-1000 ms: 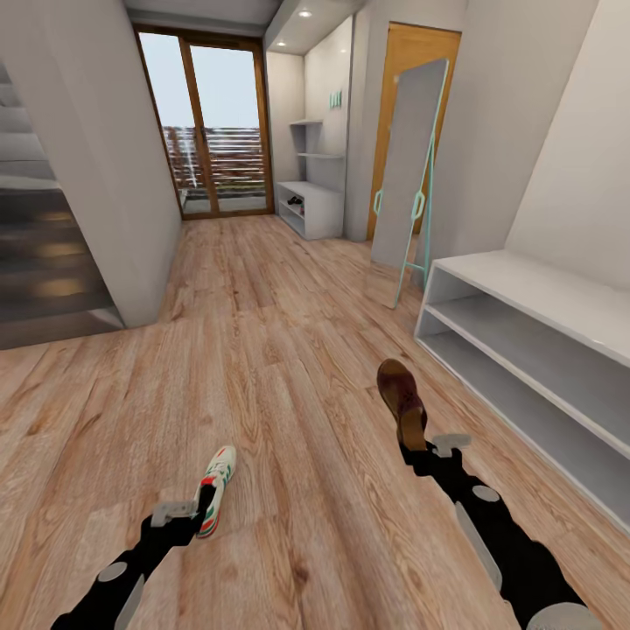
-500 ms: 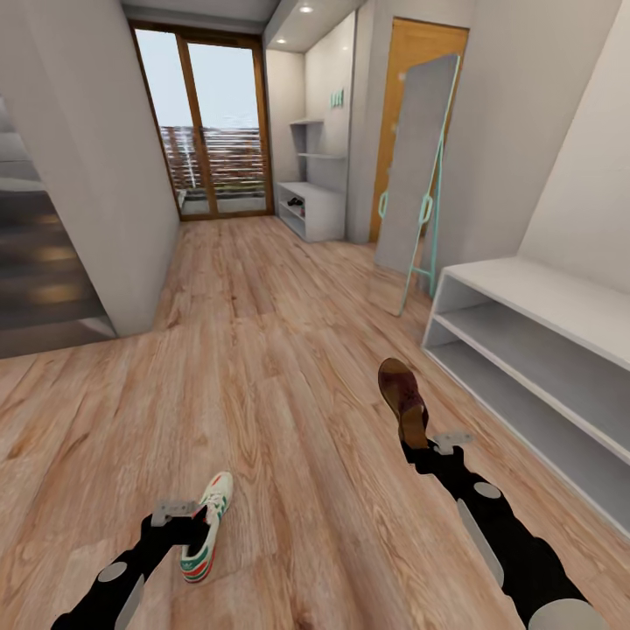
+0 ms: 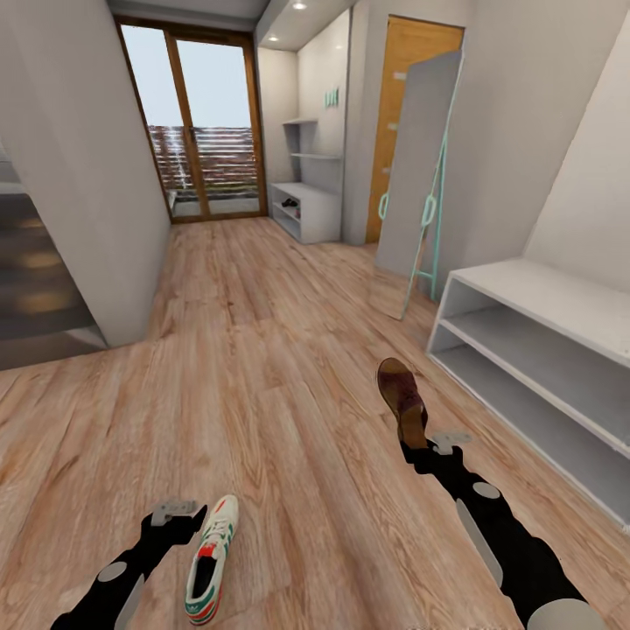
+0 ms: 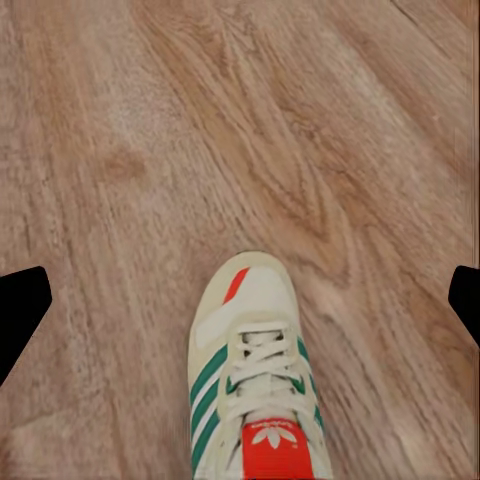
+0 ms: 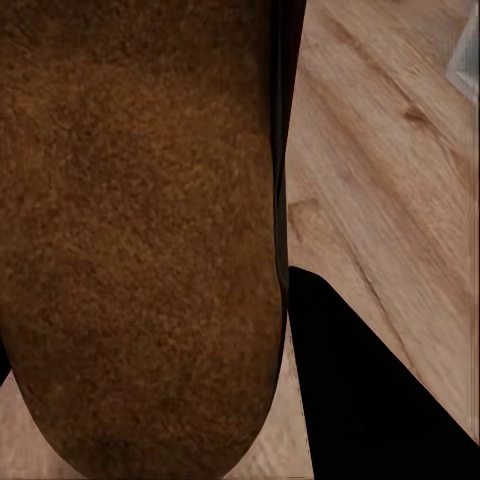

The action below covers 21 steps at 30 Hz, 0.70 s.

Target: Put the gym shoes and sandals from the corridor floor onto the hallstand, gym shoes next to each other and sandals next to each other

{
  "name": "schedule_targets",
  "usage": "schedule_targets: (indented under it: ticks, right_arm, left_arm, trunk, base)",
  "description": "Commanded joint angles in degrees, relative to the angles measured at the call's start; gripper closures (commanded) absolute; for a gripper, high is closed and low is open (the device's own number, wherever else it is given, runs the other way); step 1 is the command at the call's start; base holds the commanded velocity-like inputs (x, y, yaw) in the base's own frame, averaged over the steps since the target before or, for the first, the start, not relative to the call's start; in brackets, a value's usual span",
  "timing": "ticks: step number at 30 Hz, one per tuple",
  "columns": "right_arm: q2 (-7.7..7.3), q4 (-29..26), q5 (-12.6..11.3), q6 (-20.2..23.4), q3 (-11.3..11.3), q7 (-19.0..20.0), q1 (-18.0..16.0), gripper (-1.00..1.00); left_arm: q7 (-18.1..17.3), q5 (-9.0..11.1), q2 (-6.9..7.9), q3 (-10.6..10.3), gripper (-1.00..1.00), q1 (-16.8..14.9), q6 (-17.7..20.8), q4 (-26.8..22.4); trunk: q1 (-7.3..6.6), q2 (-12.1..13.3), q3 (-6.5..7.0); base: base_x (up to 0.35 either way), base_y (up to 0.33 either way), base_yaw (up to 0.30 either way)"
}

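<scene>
One gym shoe, cream with green stripes and a red tongue patch, lies sole down on the corridor floor, just right of my left gripper. In the left wrist view the gym shoe sits between wide-apart fingertips that do not touch it, so that gripper is open. My right gripper is shut on a dark brown sandal, held above the floor with its toe pointing away; the sandal shows up close beside a black finger. The hallstand stands far down the corridor, with dark shoes in its lower bay.
A plain white two-bay bench runs along the right wall close to my right arm. A tall leaning mirror stands beyond it by an orange door. A grey wall corner juts in at the left. Glass doors close the far end.
The gym shoe has left my left gripper's grasp, tipping over and dropping to the floor beside it. The right gripper still holds the sandal. The view has shifted slightly.
</scene>
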Motion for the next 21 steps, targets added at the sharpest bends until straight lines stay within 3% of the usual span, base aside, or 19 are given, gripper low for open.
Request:
schedule_targets:
  ticks: [1, 8, 21]
  right_arm:
    - [-0.04, -0.06, -0.79, 0.33, 0.12, -0.08, -0.04, 1.0]
    - [0.04, -0.15, -0.79, 0.35, 0.1, -0.15, -0.04, 1.0]
    - [0.05, -1.39, -0.92, 0.46, 0.08, -0.16, -0.04, 1.0]
  left_arm:
    - [-0.41, -0.61, -0.04, 0.47, -1.0, -0.04, -0.29, -0.1]
    - [-0.41, -0.68, 0.0, 0.36, -1.0, -0.05, -0.27, -0.18]
    - [-0.34, -0.86, 0.01, 0.39, -1.0, -0.05, -0.24, 0.14]
  trunk:
    - [-0.01, -0.02, -0.05]
    - [-0.01, -0.02, -0.05]
    - [2.25, -4.07, -2.29]
  base:
    - [0.02, 0.019, -0.271]
    - [0.005, 0.005, -0.199]
    - [0.0, 0.0, -0.015]
